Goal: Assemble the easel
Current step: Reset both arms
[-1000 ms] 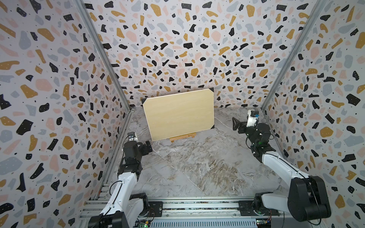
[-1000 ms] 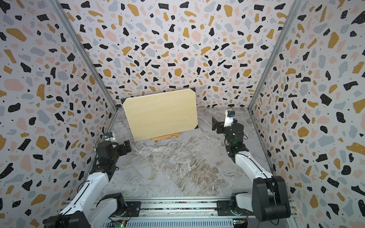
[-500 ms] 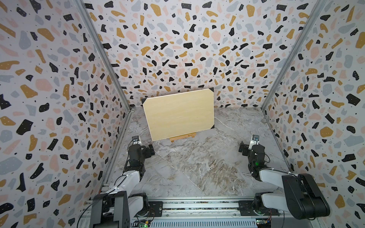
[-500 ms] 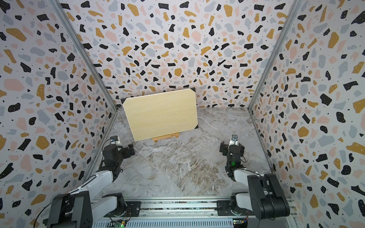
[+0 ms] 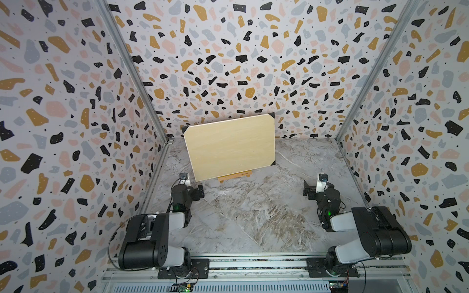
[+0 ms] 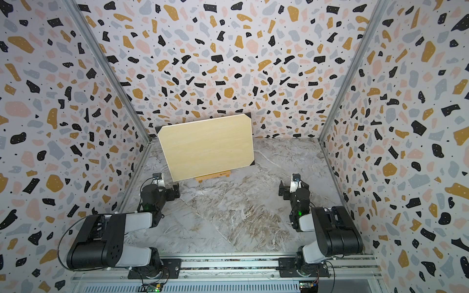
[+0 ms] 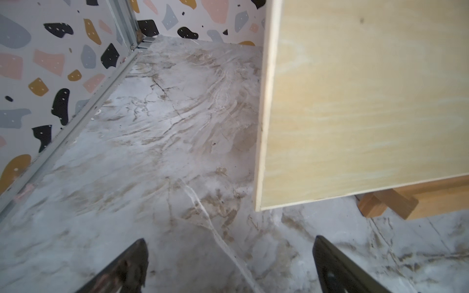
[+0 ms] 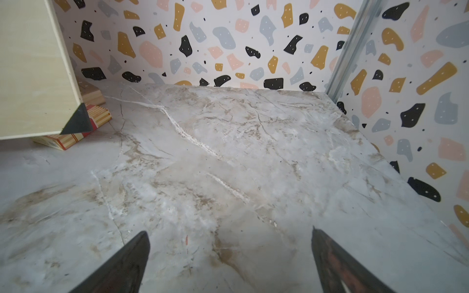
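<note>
The honey-brown slatted wooden easel stands at eleven o'clock on the grey marble-patterned table, mostly hidden behind the large pale wooden board with black corners propped on it. The left gripper, nine o'clock, and right gripper, three o'clock: jaws apart, holding nothing.

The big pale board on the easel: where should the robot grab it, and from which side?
Probably best by the left side edge of the board, coming from the robot's left. The board is thin, leans back on the easel and sticks out past it, so that edge is bare and open jaws could slide over it. The left gripper is open and closest.
</note>
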### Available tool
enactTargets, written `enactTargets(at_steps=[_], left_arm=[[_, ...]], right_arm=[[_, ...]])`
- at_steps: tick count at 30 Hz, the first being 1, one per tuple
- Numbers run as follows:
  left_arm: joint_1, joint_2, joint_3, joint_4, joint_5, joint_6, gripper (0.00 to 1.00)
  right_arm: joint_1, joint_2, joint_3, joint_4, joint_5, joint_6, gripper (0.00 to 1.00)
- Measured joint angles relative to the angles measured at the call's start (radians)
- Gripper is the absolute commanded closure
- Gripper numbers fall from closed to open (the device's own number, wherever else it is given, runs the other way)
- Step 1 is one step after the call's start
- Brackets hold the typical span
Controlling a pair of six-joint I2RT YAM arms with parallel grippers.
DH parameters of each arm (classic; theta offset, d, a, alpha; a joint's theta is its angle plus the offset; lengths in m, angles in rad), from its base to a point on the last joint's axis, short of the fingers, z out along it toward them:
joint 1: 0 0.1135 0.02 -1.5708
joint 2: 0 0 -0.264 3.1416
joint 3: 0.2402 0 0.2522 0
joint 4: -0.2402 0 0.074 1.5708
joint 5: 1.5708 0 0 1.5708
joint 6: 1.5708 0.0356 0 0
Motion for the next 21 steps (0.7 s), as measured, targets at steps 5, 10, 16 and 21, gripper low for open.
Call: enactTargets(at_steps=[5,10,16,21], left_arm=[[-0.022,0.000,0.006,0.005,-0.023,0.017,0.01],[-0.022,0.000,0.011,0.007,-0.031,0.021,0.01],[-0.022,0.000,0.013,0.007,-0.029,0.026,0.01],[-0.022,0.000,0.016,0.007,-0.027,0.033,0.01]], right_arm=[[0.000,0.000,0.000,0.006,-0.007,-0.004,0.00],[0.000,0.000,0.000,0.008,-0.010,-0.004,0.00],[0.000,0.000,0.000,0.008,-0.010,-0.005,0.00],[0.000,0.000,0.000,0.008,-0.011,-0.005,0.00]])
